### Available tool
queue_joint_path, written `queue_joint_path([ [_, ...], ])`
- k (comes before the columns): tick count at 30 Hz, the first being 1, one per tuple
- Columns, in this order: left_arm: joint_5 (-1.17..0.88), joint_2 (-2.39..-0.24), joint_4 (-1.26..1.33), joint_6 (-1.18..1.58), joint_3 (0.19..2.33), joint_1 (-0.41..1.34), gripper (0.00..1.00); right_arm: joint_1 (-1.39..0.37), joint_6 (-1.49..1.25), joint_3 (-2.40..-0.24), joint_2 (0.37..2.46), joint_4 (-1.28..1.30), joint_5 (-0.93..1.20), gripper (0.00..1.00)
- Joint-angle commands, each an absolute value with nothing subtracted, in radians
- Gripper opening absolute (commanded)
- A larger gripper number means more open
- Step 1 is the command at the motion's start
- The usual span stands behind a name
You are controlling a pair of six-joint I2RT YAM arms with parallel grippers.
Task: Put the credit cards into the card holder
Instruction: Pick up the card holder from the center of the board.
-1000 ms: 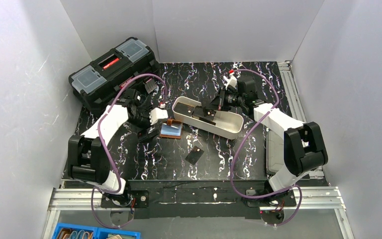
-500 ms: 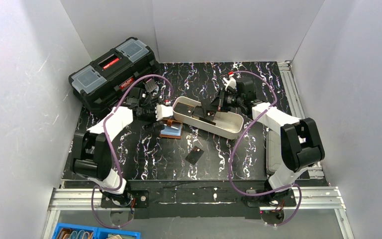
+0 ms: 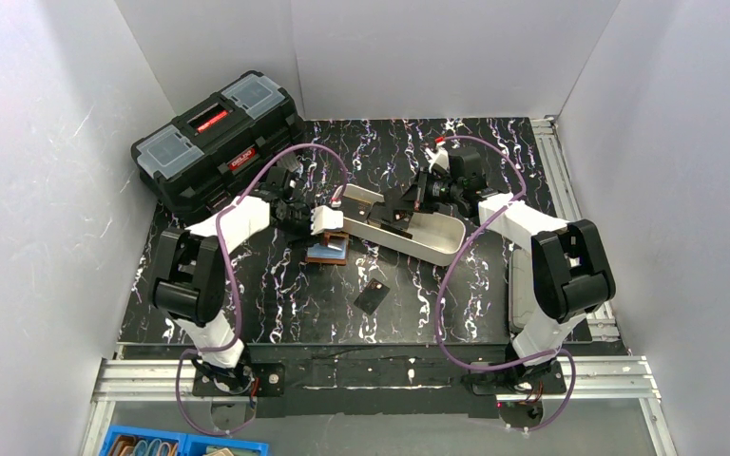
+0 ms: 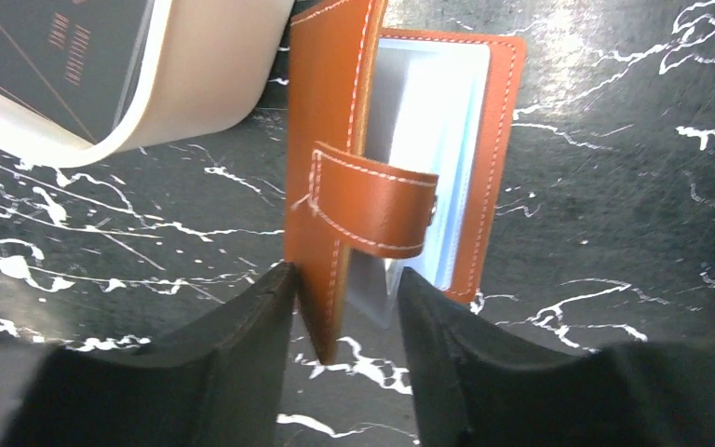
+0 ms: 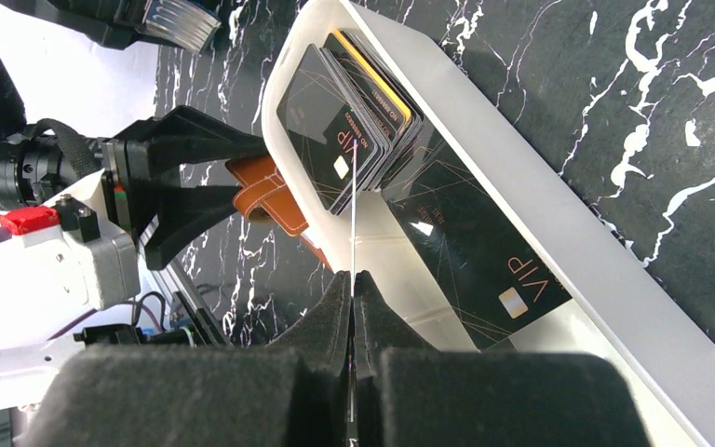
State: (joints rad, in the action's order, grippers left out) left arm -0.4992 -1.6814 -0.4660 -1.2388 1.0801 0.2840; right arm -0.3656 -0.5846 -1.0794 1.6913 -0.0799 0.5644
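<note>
Over the last second the left arm swings in from beside the toolbox, and the left claw narrows from wide open to about half. It now sits astride the wallet.

Nearest the bases, a loose card lies flat on the desk, well apart from both claws. Beyond it the wallet lies open just beside the near end of the tray, with one leather cover raised on edge. The strap curls across the clear sleeves. The left claw brackets that cover near its lower corner. One pad touches the leather and the other shows a gap, so it is not yet clamped.

Farther back, the right claw is clenched on a held card, seen edge-on above the tray. A stack of cards leans at the tray's end and another lies flat on its floor.

The step in hand looks like bracing the wallet for insertion. It will likely go best if the left claw closes on the leather alone. It should trap no sleeve, and it should tip the cover back so the sleeve mouths gape and the strap swings clear. The right claw should then bring its card over with the free end leading, square to one sleeve mouth. A skewed entry would probably buckle the thin plastic or push the wallet along the desk.
</note>
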Motion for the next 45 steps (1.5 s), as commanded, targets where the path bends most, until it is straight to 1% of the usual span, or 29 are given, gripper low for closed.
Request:
queue_joint_path([
  [1,-0.513,-1.692,-0.496,-1.206,1.142,0.284,0.37,-0.363,-0.615,-1.111,1.700,-0.145,0.548,0.01],
  [2,-0.509,-1.697,-0.497,-1.193,1.152,0.284,0.33,-0.365,-0.618,-1.113,1.704,-0.149,0.547,0.01],
  [5,-0.504,-1.699,-0.496,-1.161,1.169,0.284,0.26,-0.377,-0.615,-1.137,1.725,-0.144,0.545,0.01],
  [8,-0.505,-1.694,-0.516,-1.119,1.194,0.284,0.14,-0.389,-0.615,-1.164,1.754,-0.142,0.539,0.01],
  [9,-0.505,-1.695,-0.540,-1.103,1.211,0.285,0.08,-0.390,-0.615,-1.171,1.764,-0.145,0.538,0.01],
  [10,-0.506,-1.694,-0.567,-1.079,1.230,0.284,0.05,-0.393,-0.615,-1.181,1.776,-0.146,0.538,0.01],
  [11,-0.508,-1.694,-0.610,-1.056,1.253,0.284,0.00,-0.399,-0.614,-1.194,1.788,-0.146,0.538,0.01],
  [18,-0.588,-1.683,-1.018,-0.939,1.373,0.278,0.00,-0.420,-0.605,-1.255,1.844,-0.138,0.517,0.01],
  [24,-0.685,-1.648,-1.185,-0.820,1.391,0.242,0.00,-0.419,-0.583,-1.166,1.798,-0.130,0.478,0.01],
  [30,-0.752,-1.594,-1.206,-0.746,1.382,0.236,0.00,-0.416,-0.583,-1.094,1.764,-0.135,0.457,0.01],
  [33,-0.753,-1.573,-1.190,-0.732,1.373,0.236,0.00,-0.409,-0.582,-1.063,1.749,-0.136,0.457,0.01],
  [40,-0.766,-1.555,-1.159,-0.679,1.361,0.236,0.00,-0.405,-0.581,-1.071,1.727,-0.078,0.431,0.03],
  [45,-0.765,-1.532,-1.131,-0.662,1.346,0.235,0.00,-0.405,-0.591,-1.012,1.655,-0.083,0.426,0.01],
])
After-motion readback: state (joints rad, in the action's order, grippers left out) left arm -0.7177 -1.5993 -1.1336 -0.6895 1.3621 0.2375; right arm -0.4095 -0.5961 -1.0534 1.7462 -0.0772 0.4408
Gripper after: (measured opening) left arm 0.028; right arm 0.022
